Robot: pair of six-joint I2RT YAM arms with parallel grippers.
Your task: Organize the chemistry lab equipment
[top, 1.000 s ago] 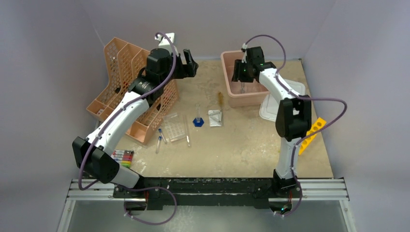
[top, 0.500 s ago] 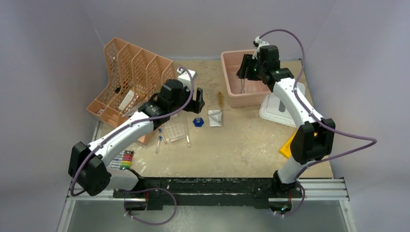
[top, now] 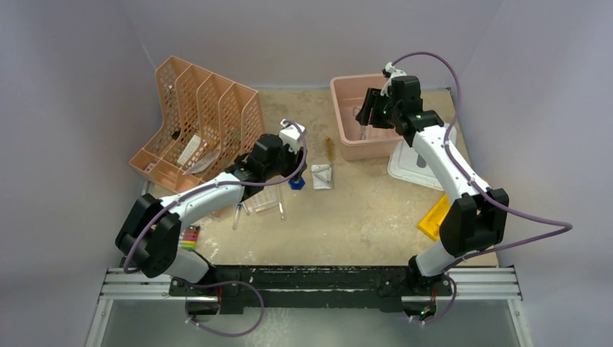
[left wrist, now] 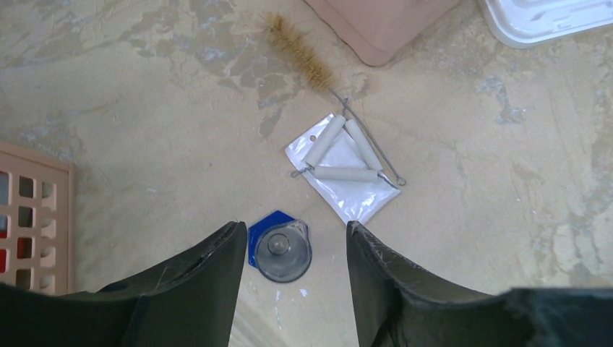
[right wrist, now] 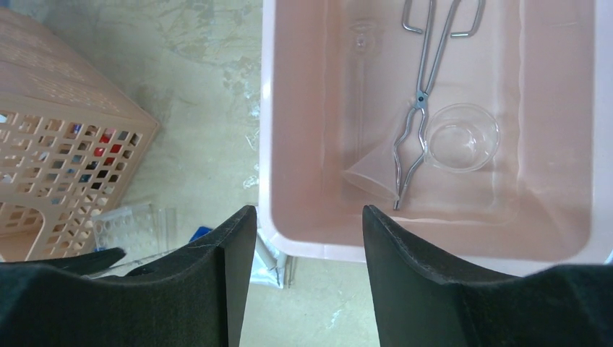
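Observation:
A clear flask with a blue base (left wrist: 279,248) stands upright on the table, seen from above between my open left gripper's (left wrist: 294,238) fingers; it also shows in the top view (top: 295,182). A clear bag with a clay triangle (left wrist: 345,165) and a brush (left wrist: 299,49) lie beyond it. My right gripper (right wrist: 307,220) is open and empty above the near rim of the pink bin (right wrist: 289,130). In the bin lie metal forceps (right wrist: 423,94), a clear dish (right wrist: 462,137) and a glass funnel (right wrist: 365,170). A clear tube rack (top: 262,194) and blue-capped tubes (top: 238,212) lie by the left arm.
An orange perforated file organiser (top: 195,126) stands at the back left. A pack of coloured markers (top: 189,237) lies at the front left. A white lid (top: 423,163) and a yellow piece (top: 436,217) lie at the right.
My left arm has swung down from the organiser to the flask and lowered over it. My right gripper has moved a little right over the pink bin, empty.

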